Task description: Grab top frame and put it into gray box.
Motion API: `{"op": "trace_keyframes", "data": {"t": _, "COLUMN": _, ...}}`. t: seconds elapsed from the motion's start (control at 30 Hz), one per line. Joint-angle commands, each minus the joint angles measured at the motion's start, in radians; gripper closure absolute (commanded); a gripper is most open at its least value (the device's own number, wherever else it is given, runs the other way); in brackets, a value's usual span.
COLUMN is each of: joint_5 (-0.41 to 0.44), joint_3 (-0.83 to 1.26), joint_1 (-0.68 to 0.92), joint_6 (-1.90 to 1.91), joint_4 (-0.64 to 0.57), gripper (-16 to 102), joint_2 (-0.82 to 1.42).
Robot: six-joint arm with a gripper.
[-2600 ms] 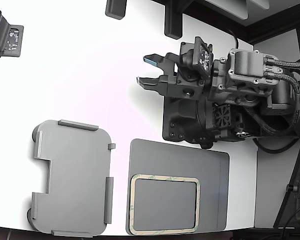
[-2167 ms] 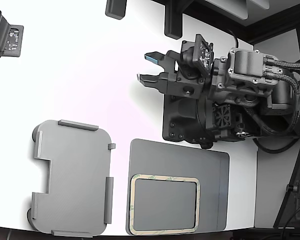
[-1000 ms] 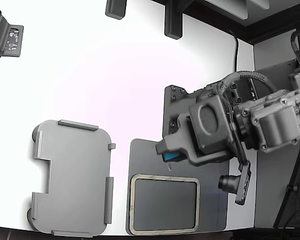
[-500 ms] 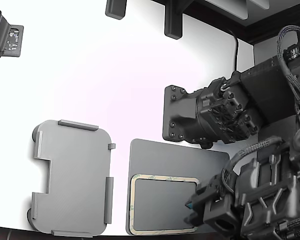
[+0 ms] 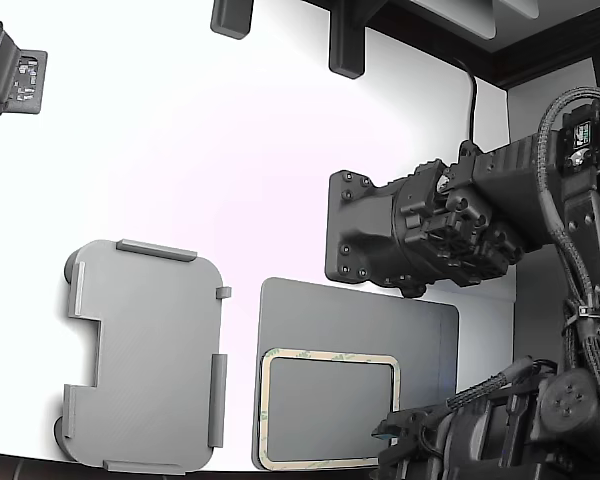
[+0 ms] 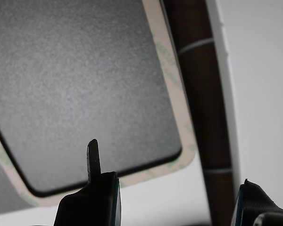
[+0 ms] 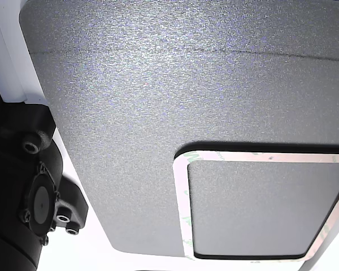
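Note:
The top frame (image 5: 264, 405) is a thin beige-green rim lying flat on the dark gray mat (image 5: 360, 320), near the table's front edge. The gray box (image 5: 145, 350) is a light gray tray at the exterior view's left, with nothing in it. My gripper (image 5: 385, 447) is low at the frame's near right corner. In the wrist view the gripper (image 6: 170, 164) is open, with its fingers (image 6: 92, 157) wide apart over a rounded corner of the frame (image 6: 173, 80) and nothing between them. The other view shows the frame (image 7: 181, 209) on the mat (image 7: 158, 84).
A black arm base (image 5: 380, 235) stands just behind the mat. Dark fixtures (image 5: 345, 45) sit at the table's far edge and a black device (image 5: 10, 75) at the far left. The table's front edge runs close beside the frame.
The arm has swung from behind the mat down to the frame's near right corner and turned toward it. The frame, mat and box have not moved.

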Motion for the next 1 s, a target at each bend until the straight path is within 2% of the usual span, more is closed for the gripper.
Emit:
{"op": "trace_keyframes", "data": {"t": 0.0, "joint_5": 0.014, "joint_3": -0.014, "joint_1": 0.029, "joint_6": 0.006, "joint_4": 0.009, "gripper": -14, "joint_2": -0.002}}
{"op": "trace_keyframes", "data": {"t": 0.23, "joint_5": 0.043, "joint_3": -0.025, "joint_1": 0.124, "joint_6": -0.014, "joint_4": 0.008, "gripper": -14, "joint_2": -0.086}}
{"op": "trace_keyframes", "data": {"t": 0.43, "joint_5": -0.006, "joint_3": -0.058, "joint_1": 0.163, "joint_6": -0.072, "joint_4": -0.018, "gripper": -12, "joint_2": -0.149}}
{"op": "trace_keyframes", "data": {"t": 0.67, "joint_5": -0.020, "joint_3": -0.077, "joint_1": 0.181, "joint_6": -0.048, "joint_4": -0.051, "gripper": -13, "joint_2": -0.227}}
{"op": "trace_keyframes", "data": {"t": 0.97, "joint_5": -0.029, "joint_3": -0.075, "joint_1": 0.204, "joint_6": 0.015, "joint_4": -0.106, "gripper": -1, "joint_2": -0.285}}
